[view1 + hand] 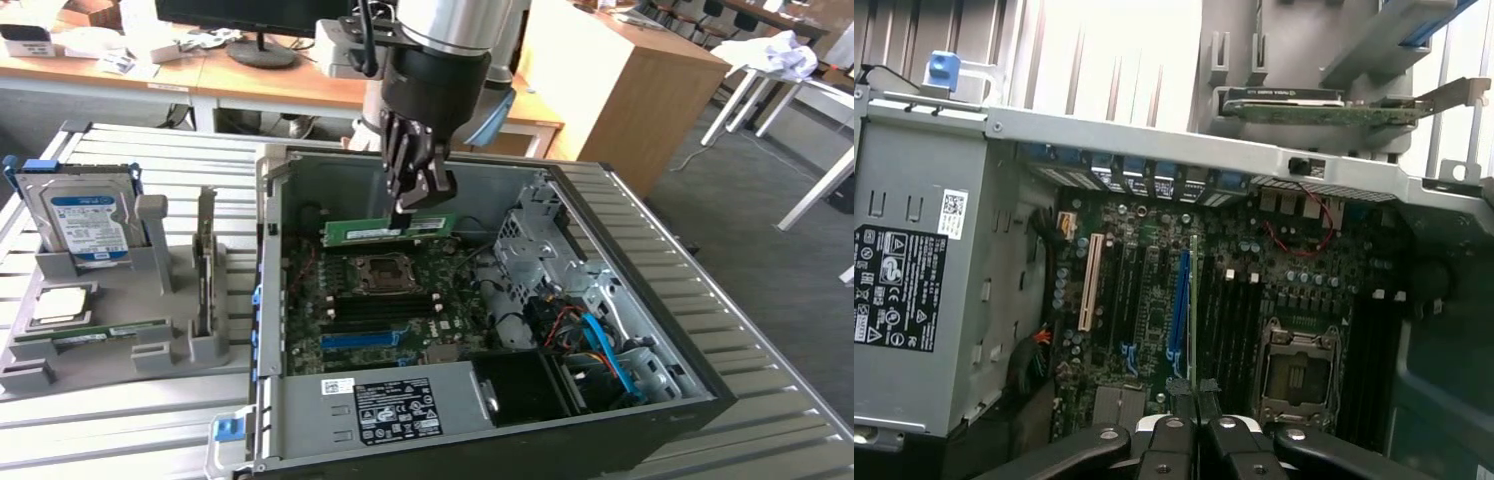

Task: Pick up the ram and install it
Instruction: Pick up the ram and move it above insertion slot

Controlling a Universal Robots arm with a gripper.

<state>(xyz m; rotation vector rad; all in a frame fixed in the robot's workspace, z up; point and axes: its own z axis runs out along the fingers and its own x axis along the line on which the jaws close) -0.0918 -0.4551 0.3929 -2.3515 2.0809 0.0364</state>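
The ram (387, 230), a long thin green stick, hangs level on edge, long axis across the exterior view, pinched by the fingers (434, 186) above the motherboard (350, 322).

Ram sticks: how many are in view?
2. One ram is in the gripper above the motherboard; a second stick lies in the grey rack outside the case. Others may be hidden.

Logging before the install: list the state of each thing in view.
ram: held on edge over the motherboard
tool: shut on the ram
computer case: side open
hard drive: upright in the gray holder
processor chip: flat on the holder
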